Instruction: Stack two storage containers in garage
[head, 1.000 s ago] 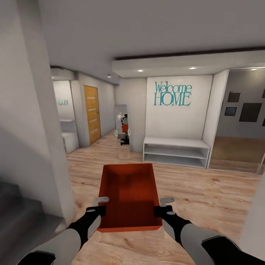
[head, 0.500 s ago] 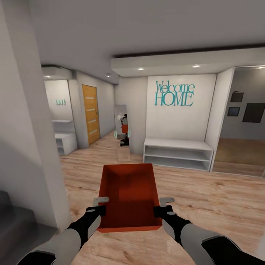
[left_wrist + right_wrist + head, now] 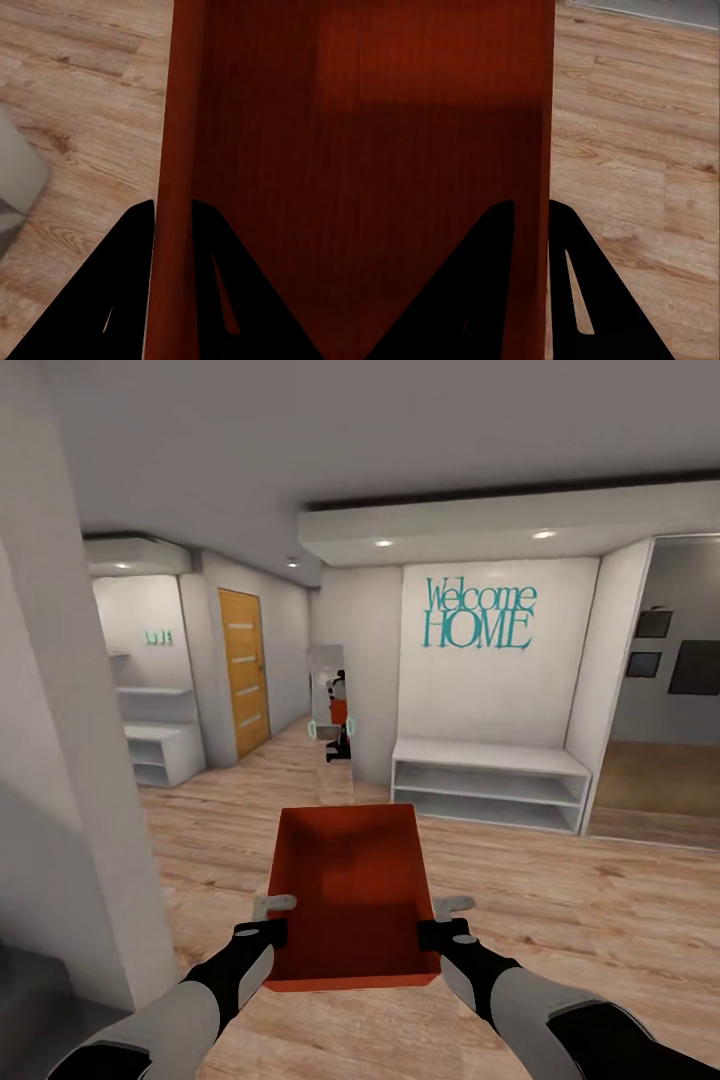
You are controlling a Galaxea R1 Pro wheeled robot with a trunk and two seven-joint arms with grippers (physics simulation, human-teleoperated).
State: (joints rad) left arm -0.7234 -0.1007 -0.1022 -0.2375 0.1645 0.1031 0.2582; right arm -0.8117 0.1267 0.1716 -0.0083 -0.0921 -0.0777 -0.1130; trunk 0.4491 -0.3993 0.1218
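Carrying one orange-red storage container (image 3: 350, 895) low at 6 o'clock, held off the wood-plank floor (image 3: 560, 900) between both arms. Left gripper (image 3: 272, 918) clamps the container's left wall, right gripper (image 3: 442, 920) the right wall (wrist views show each wall pinched between two dark fingers (image 3: 127, 300) (image 3: 585, 300)). Container is open-top, empty. White shelf bench (image 3: 488, 780) at 1 o'clock under teal "Welcome HOME" lettering (image 3: 480, 615); wooden door (image 3: 244, 670) at 11 o'clock; mirror (image 3: 332, 705) at 12.
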